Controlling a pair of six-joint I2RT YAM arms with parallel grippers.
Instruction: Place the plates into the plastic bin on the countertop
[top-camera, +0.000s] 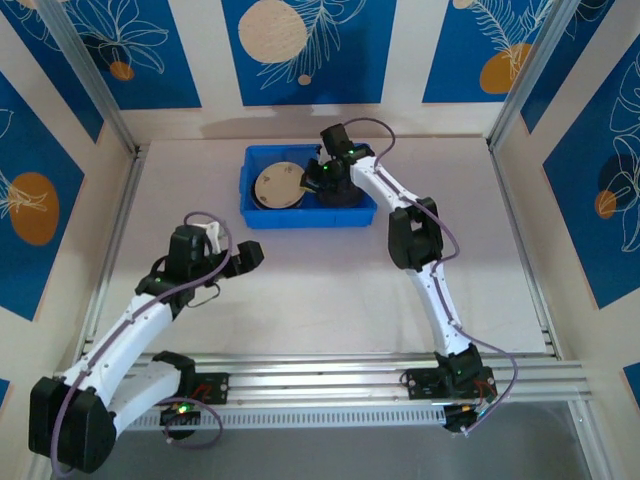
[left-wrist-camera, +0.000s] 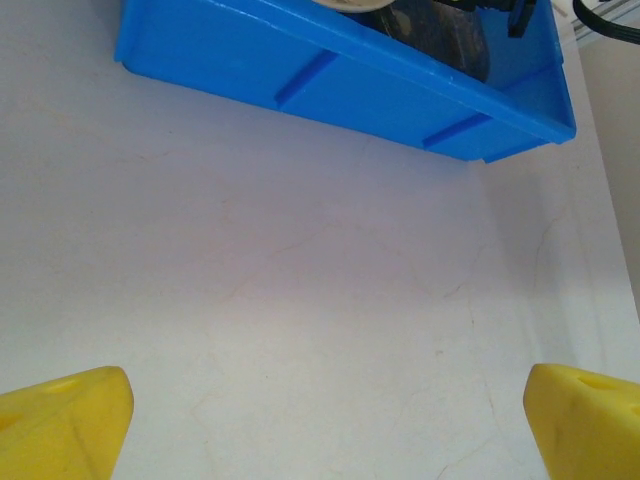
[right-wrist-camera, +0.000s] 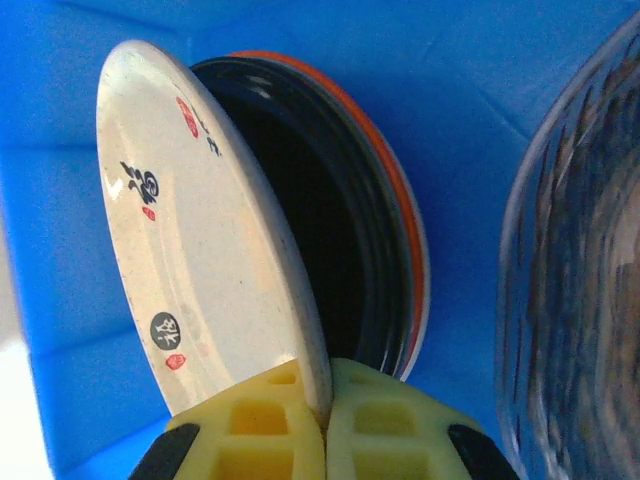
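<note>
**Top view.** The plastic bin (top-camera: 300, 218) sits at the far middle of the desk (top-camera: 330, 290). The right pincer (top-camera: 312, 182) reaches down into it, just right of the beige plate (top-camera: 278, 186). The left pincer (top-camera: 235, 255) hangs over the desk, near and left of the bin and well apart from it.

**Right wrist view.** The right pincer (right-wrist-camera: 325, 420) is closed on the rim of the beige plate (right-wrist-camera: 200, 250), and the plate's edge runs into the seam between the yellow pads (right-wrist-camera: 250, 425). The plate stands tilted on edge inside the bin, with its printed face turned left. Directly behind it lean a black plate (right-wrist-camera: 320, 240) and an orange-red plate (right-wrist-camera: 405, 215), apparently nested one in the other. Clear grey plates (right-wrist-camera: 570, 280) occupy the right of the bin.

**Left wrist view.** The left pincer (left-wrist-camera: 322, 430) stands wide and holds nothing, and the bin's near wall lies beyond it.

**Handling.** The plates appear rigid, thin and light, and their glossy faces are probably slippery. Whether they are ceramic or plastic cannot be told, so they should be treated as liable to chip. The flat faces offer no purchase, so the rim is the sensible place to grip, with one pad on each side of the lip. Such a narrow pinch likely lets a plate swing about the pads. A low, gentle release against the black plate would limit sliding or knocking.
</note>
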